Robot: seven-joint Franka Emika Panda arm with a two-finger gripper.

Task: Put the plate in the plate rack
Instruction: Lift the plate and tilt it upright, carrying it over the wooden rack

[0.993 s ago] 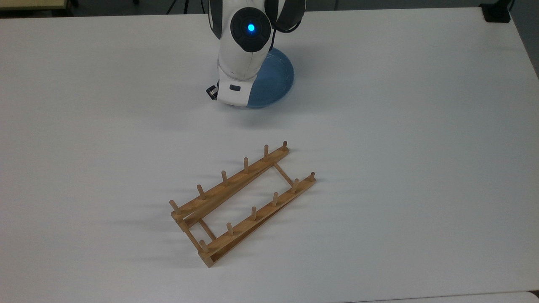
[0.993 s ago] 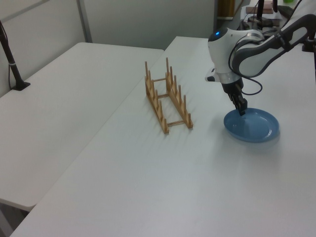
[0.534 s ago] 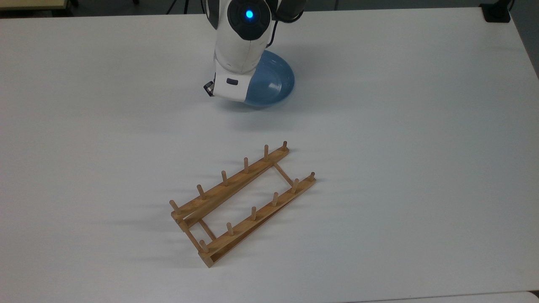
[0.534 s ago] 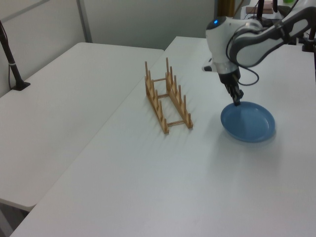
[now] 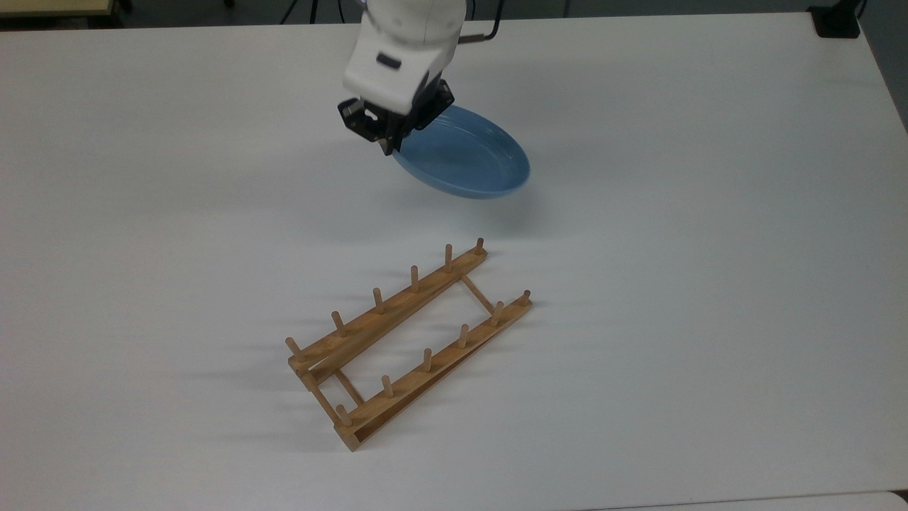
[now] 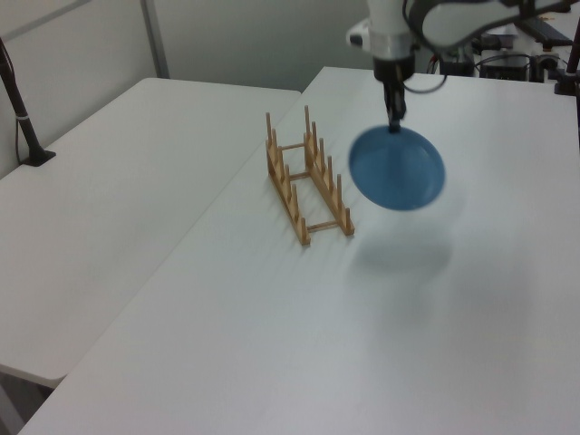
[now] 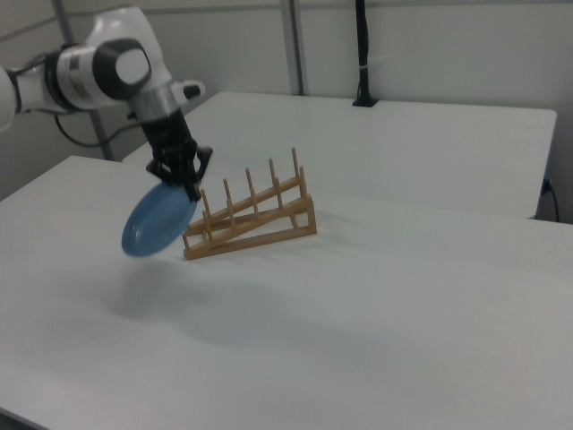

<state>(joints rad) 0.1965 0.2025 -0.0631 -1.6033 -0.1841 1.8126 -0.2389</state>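
The light-blue plate (image 5: 464, 159) (image 6: 399, 169) (image 7: 158, 222) hangs tilted in the air above the white table, held by its upper rim. My gripper (image 5: 389, 142) (image 6: 395, 122) (image 7: 190, 191) is shut on that rim, at the plate's left end in the top view. The wooden plate rack (image 5: 404, 333) (image 6: 305, 178) (image 7: 252, 218) stands on the table with nothing in it. In the top view it lies below the plate; in the left view it is to the plate's left; in the right view it is just to the plate's right.
The white table (image 5: 695, 248) spreads wide on all sides of the rack. A second white table (image 6: 109, 172) stands beside it across a narrow gap. A black post (image 7: 362, 54) rises from the far table in the right view.
The plate has been lifted off the table and swung from flat to steeply tilted. My arm has risen with it and brought it closer to the rack.
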